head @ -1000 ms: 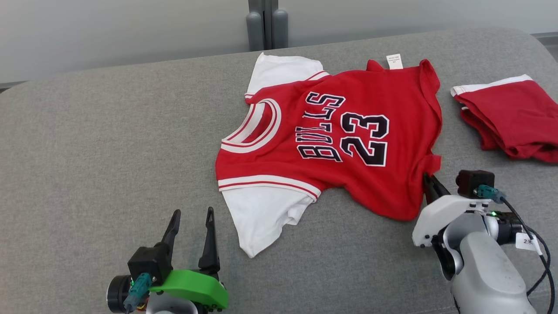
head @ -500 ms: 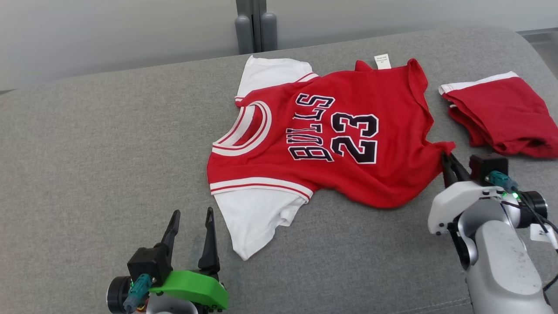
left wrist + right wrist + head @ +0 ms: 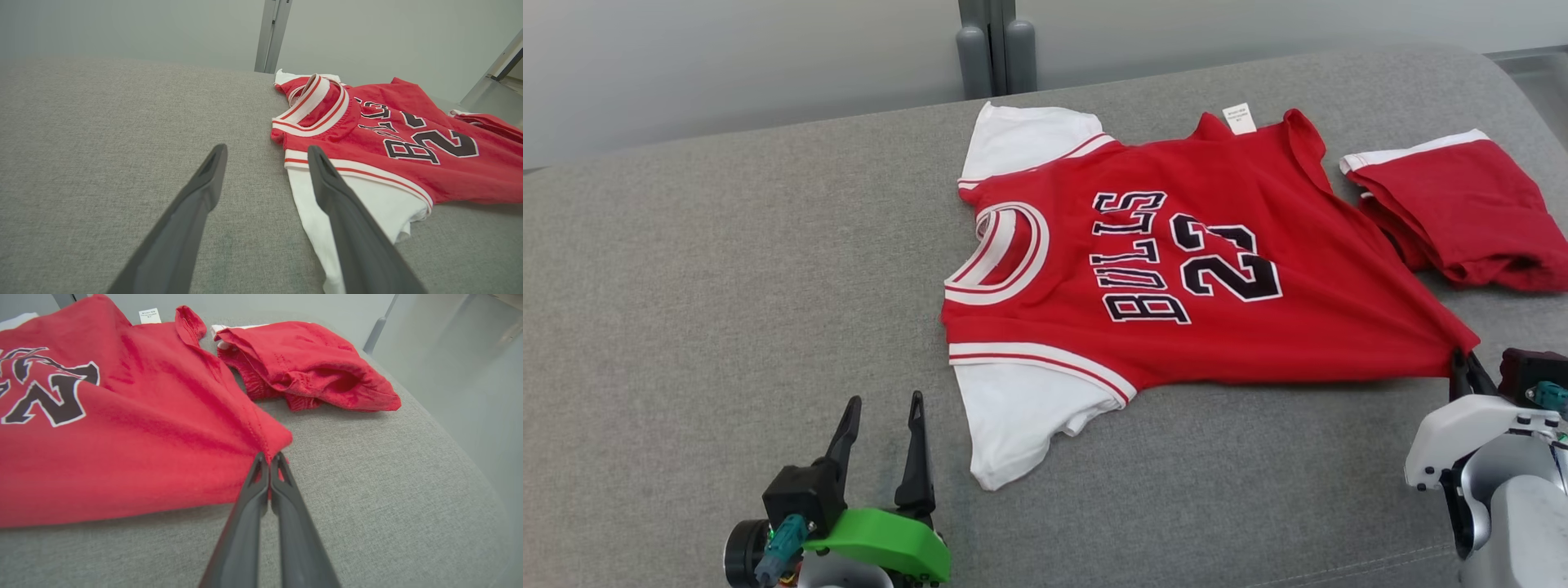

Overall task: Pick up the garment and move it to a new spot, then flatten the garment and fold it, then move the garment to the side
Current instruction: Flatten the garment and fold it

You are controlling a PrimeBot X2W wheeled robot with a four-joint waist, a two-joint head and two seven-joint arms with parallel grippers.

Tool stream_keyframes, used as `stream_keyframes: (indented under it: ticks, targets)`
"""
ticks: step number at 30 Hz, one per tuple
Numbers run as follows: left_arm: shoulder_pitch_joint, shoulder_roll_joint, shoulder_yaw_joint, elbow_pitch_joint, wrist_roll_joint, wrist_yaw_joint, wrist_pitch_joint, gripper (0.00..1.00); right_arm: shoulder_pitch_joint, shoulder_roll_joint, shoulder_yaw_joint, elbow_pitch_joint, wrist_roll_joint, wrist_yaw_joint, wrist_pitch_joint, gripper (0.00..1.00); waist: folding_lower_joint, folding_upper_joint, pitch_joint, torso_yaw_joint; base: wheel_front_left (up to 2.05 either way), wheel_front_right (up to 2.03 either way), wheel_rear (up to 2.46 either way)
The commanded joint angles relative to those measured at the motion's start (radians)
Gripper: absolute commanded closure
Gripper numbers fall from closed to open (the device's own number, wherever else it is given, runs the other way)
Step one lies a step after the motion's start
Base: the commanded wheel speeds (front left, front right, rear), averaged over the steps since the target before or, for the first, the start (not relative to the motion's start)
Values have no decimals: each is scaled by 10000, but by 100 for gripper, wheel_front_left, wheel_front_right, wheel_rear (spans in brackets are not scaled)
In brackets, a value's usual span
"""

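1. Jersey (image 3: 1176, 269): red, white sleeves, "BULLS 23" in black print. It lies face up, mostly flat, in the middle of the cushion (image 3: 727, 269), with the collar toward the robot's left and the hem toward its right.
2. Near sleeve (image 3: 1021, 416): white, spread on the cushion just right of the left hand.
3. Far sleeve (image 3: 1029, 139): white, flat at the far edge of the cushion.
4. Label (image 3: 1240, 118): white, at the jersey's far edge.
5. Right hand (image 3: 1462, 363): fingers pressed together on the near hem corner of the jersey. The cloth runs in a taut point to the fingertips, and that corner sits slightly off the cushion.
6. Left hand (image 3: 885, 398): fingers spread apart, nothing between them, low over bare cushion. It is not touching the jersey.
7. Shorts (image 3: 1454, 208): red with white trim, folded in a loose pile at the far right of the cushion, just beside the jersey's hem.
8. Post (image 3: 992, 49): grey, upright behind the cushion.
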Motion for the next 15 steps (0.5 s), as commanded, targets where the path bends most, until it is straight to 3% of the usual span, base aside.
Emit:
stream_keyframes:
  ticks: [1,9,15]
  targets:
    - [22,67,-17,27,-66,8,-24,0,176,-40,-117,131,-181,-19,-112,0,0,-1,-45,-5,0,0,0]
    - [142,30,-111,212,-149,-41,-29,0,351,-23,-397,596,0,-18,-865,0,0,-1,-264,-26,0,0,0]
    - [-370,120,-387,582,-44,-300,266,0,302,-21,301,262,556,-18,-1589,0,0,-1,-309,-241,0,0,0]
